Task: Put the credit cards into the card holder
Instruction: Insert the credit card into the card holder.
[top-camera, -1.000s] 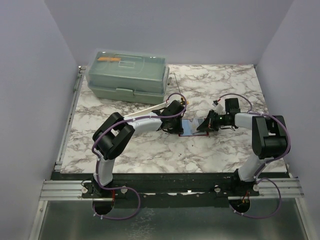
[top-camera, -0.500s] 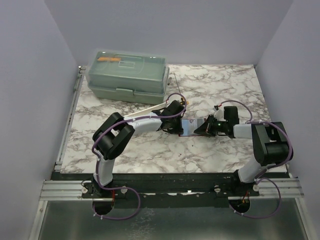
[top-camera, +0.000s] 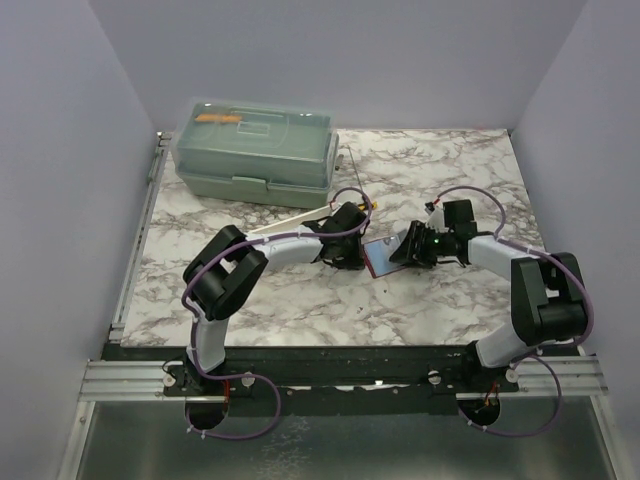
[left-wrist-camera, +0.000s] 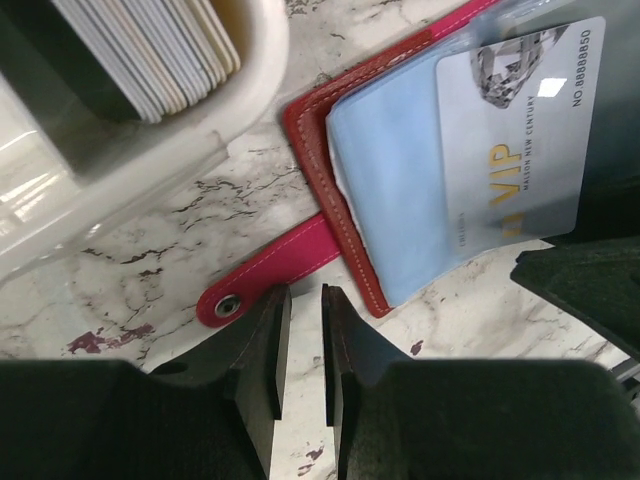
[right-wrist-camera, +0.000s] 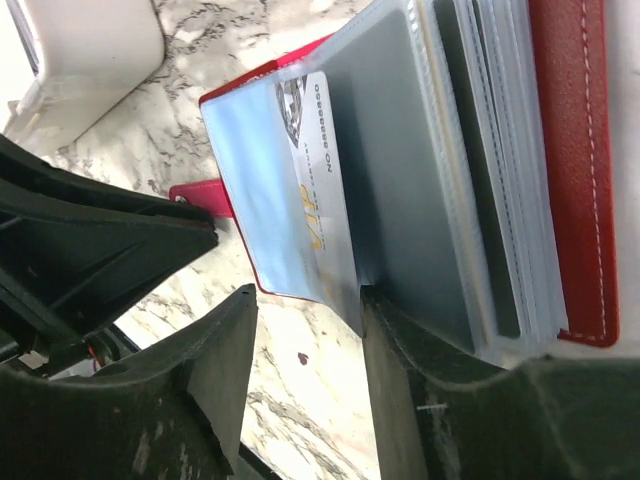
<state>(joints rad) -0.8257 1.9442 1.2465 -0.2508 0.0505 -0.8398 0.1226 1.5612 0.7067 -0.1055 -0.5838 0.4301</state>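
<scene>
your left gripper (left-wrist-camera: 300, 300) is nearly pressed together, only a slit showing between its fingers. it sits at the snap strap (left-wrist-camera: 262, 280) on the 8 o'clock side of the open red leather card holder (left-wrist-camera: 310, 150), probably to stop it sliding on the marbled desk (top-camera: 450, 170). your right gripper (right-wrist-camera: 305, 312) is spread and pinches nothing. the silver vip credit card (left-wrist-camera: 515, 130) sits inside a clear plastic sleeve (left-wrist-camera: 380, 170). more cards (left-wrist-camera: 150, 50) stand in the white plastic tray (left-wrist-camera: 265, 60) at 10 o'clock.
</scene>
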